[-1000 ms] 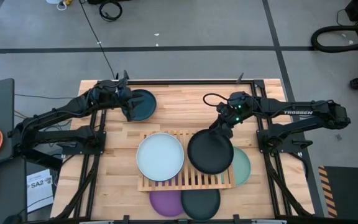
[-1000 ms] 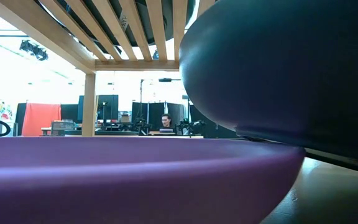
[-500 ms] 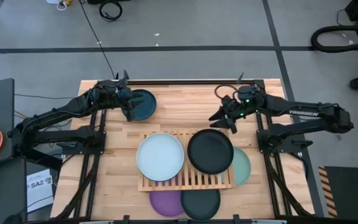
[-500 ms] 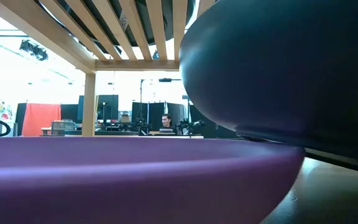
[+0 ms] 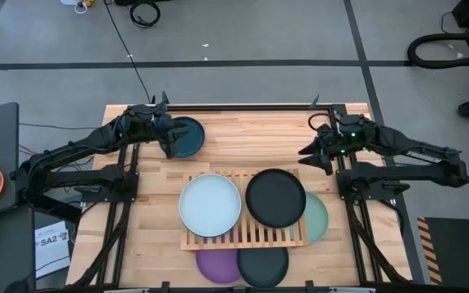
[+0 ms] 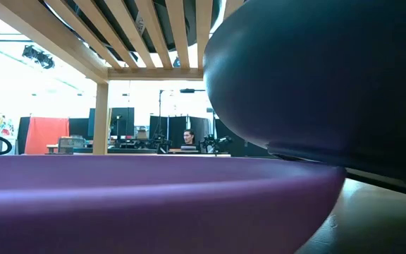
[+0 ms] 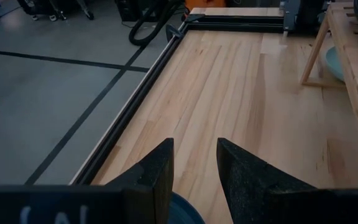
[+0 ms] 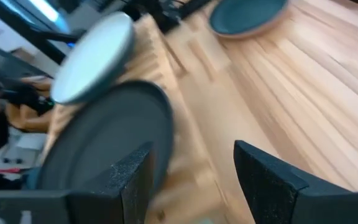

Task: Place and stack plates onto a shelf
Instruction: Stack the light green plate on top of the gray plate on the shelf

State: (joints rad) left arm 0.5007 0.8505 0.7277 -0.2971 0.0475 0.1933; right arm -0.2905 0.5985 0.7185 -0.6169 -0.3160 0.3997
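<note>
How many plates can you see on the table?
6. Pale blue-white plate and black plate atop the shelf; mint plate, purple plate and a dark plate poke out underneath; teal plate by the left gripper. More may hide.

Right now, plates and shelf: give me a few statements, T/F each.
1. The black plate lies on the shelf. True.
2. The pale blue-white plate sits on the floor. False: it lies on the shelf beside the black one.
3. The right gripper holds a plate. False: it is empty, jaws open.
4. The dark teal plate lies on the table by the left gripper. True.
5. The purple plate tops the shelf. False: it lies below the shelf.
</note>
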